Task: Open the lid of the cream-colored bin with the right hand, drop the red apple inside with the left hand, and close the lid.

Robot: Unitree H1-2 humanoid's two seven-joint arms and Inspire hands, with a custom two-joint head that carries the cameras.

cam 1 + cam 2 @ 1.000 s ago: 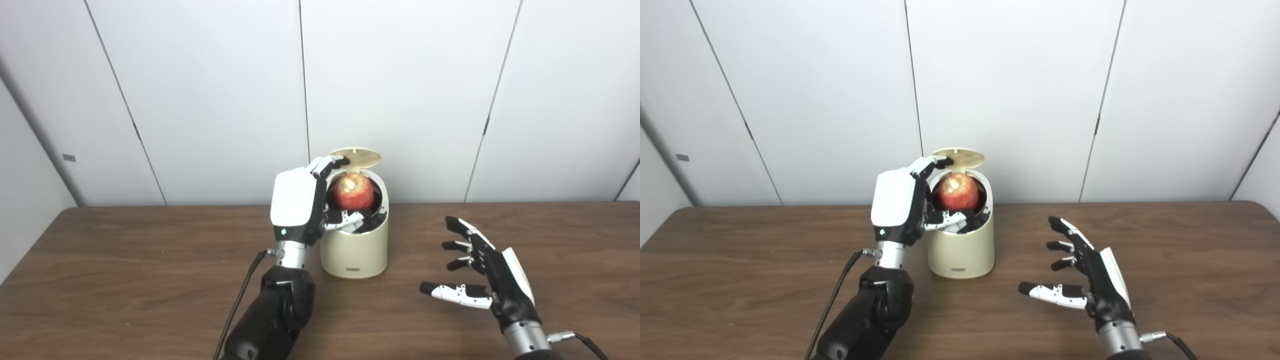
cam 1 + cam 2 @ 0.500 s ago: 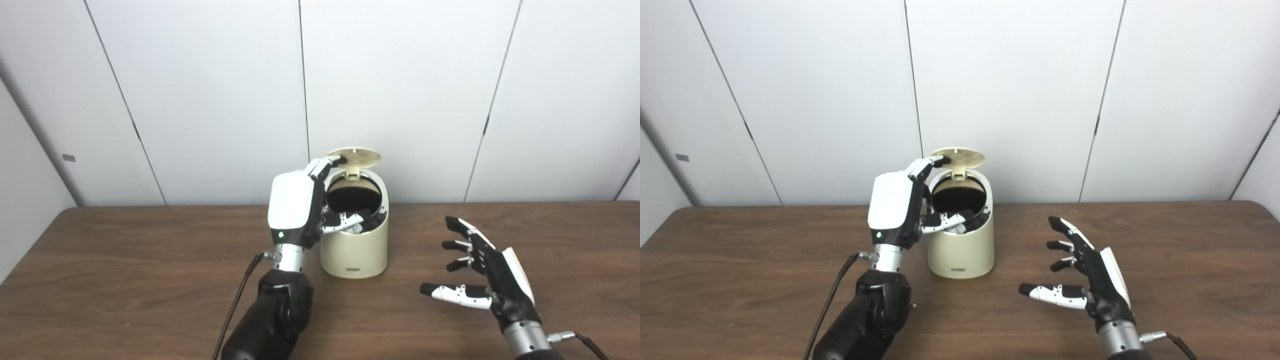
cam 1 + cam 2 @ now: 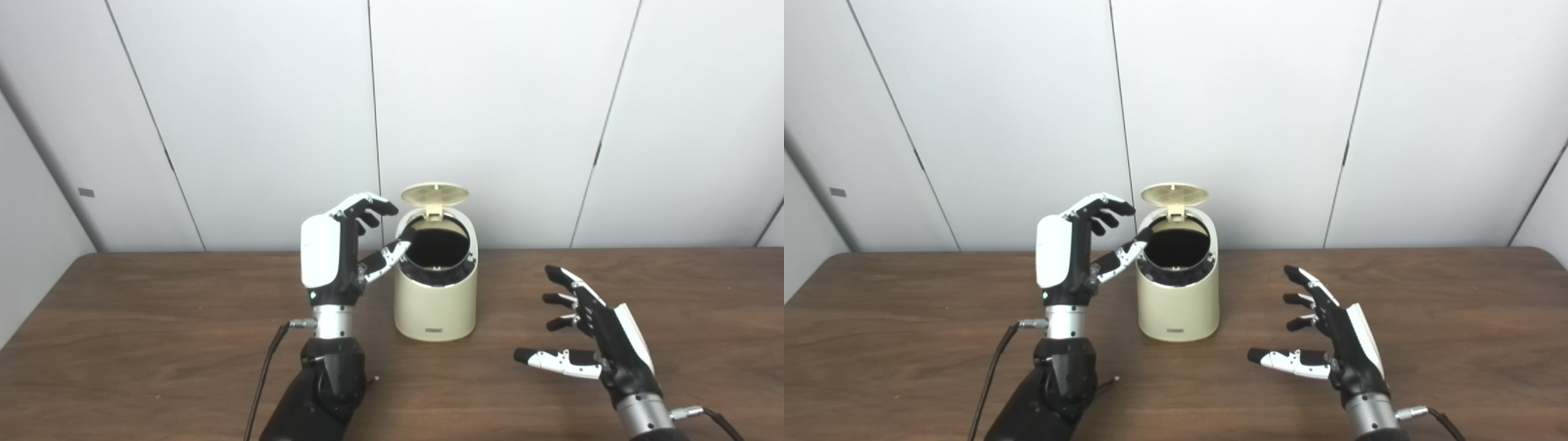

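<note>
A second ago the red apple sat at the mouth of the cream-colored bin (image 3: pixel 435 300), cupped by the left hand (image 3: pixel 334 257) reaching over the rim; now it is out of sight and the opening shows only dark. The left hand has drawn back to the left of the bin, empty with its fingers (image 3: pixel 1102 208) spread, so they no longer touch the raised lid (image 3: pixel 435 195). Only the thumb tip (image 3: pixel 401 248) remains near the left edge of the rim.
</note>
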